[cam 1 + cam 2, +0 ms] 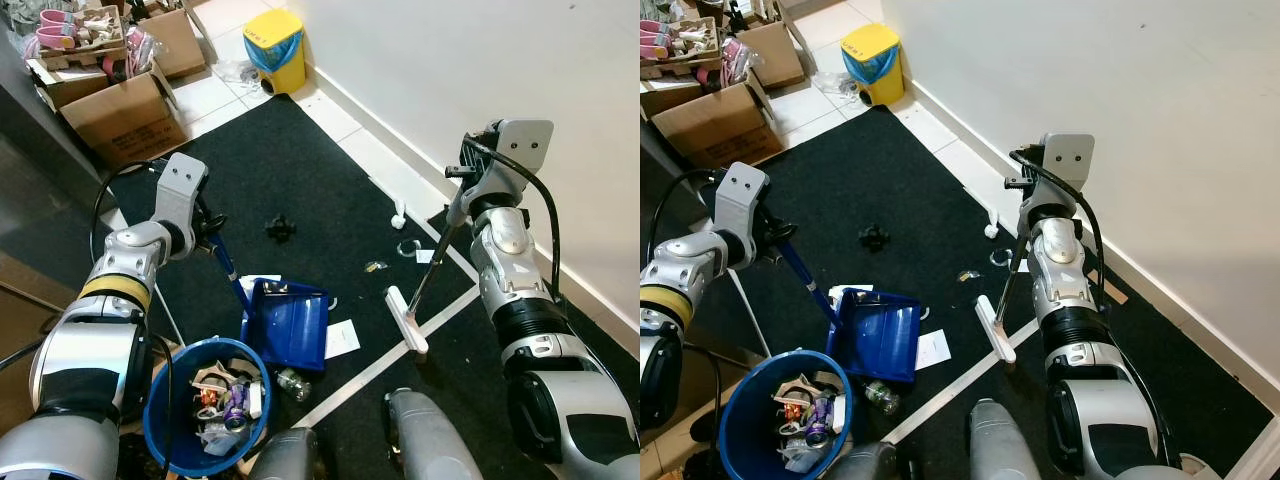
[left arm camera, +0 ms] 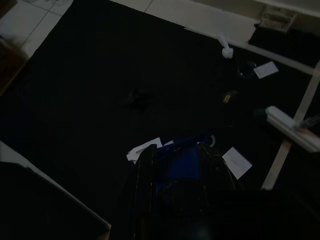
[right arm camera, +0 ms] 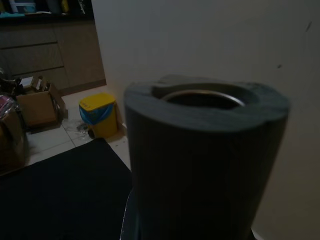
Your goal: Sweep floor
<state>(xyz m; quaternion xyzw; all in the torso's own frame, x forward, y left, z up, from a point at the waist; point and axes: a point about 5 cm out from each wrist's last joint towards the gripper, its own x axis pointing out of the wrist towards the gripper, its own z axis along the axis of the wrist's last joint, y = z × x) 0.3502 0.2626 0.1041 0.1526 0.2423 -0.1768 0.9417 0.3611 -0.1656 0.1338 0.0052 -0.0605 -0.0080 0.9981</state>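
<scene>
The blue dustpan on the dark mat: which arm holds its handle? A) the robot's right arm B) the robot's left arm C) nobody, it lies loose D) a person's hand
B: the blue dustpan has its handle running up to the left gripper, while the right gripper holds the broom.

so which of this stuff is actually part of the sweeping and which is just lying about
Part of the sweeping:
- broom held by the right claw
- blue dustpan held by the left claw
- blue bucket with collected trash
- litter on the black mat: paper scraps, black piece, white piece

Just lying about:
- yellow bin
- cardboard boxes
</scene>
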